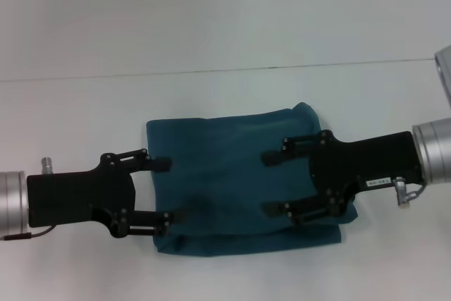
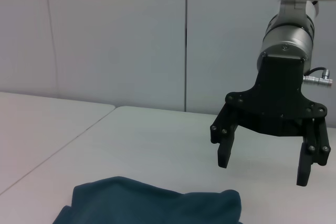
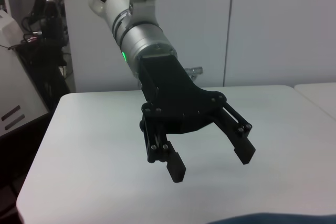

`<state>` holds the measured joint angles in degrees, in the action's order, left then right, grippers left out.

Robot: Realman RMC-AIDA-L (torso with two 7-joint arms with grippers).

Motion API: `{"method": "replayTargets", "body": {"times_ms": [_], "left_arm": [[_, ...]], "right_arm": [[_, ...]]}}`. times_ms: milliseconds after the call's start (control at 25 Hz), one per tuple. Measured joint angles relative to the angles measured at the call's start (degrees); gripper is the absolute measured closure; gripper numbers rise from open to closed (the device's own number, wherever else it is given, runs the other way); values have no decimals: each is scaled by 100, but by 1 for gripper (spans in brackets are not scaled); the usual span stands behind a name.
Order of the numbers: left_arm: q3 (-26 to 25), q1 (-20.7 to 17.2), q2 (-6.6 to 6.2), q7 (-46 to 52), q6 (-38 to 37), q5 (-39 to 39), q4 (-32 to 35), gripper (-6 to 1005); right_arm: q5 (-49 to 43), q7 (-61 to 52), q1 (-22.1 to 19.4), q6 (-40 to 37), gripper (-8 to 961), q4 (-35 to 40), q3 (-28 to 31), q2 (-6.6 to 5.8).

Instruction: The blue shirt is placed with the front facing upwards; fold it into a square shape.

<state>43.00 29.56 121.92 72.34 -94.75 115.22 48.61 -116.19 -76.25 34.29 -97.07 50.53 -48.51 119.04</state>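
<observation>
One folded blue shirt — long axis left-right.

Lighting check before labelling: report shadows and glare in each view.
Head view: even light on the table, faint shadow on the blue shirt beside the left gripper. Left wrist view: mild sheen on the metal above the right gripper. Right wrist view: no glare on the left gripper.

Blue shirt lettering hidden; right pincer overlaps it.
</observation>
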Motion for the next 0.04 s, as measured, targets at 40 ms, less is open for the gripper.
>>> {"method": "replayTargets", "body": {"times_ms": [40], "left_arm": [[-20,1,-3,2,0,10,1,124]], "right_arm": [[0,14,20,17,134,-13,-3,9]]}}
